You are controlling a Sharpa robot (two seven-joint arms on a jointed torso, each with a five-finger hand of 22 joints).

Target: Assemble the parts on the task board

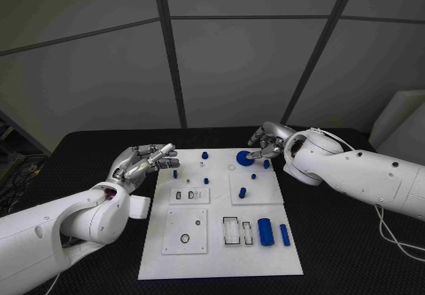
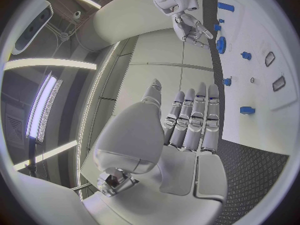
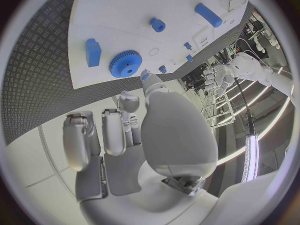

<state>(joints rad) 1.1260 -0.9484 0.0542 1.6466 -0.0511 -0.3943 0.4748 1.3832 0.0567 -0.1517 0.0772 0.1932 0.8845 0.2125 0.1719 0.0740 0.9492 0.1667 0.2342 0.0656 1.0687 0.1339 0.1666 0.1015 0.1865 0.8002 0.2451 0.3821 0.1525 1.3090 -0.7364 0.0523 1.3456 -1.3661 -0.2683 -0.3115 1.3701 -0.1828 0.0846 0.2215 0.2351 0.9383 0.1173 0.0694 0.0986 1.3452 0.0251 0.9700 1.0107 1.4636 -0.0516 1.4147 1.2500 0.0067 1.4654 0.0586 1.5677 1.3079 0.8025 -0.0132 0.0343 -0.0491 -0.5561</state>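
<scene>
Down front my left hand hovers fingers spread, empty; right hand, fingers loosely curled, empty, sits right beside the blue gear, so it's nearer.

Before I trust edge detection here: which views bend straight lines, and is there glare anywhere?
Head view: the white task board keeps straight edges, evenly lit, no glare. Left wrist view: fisheye curves the board's edge; bright ceiling light strips glare. Right wrist view: board edge bows, the blue toothed gear stays sharp.
</scene>
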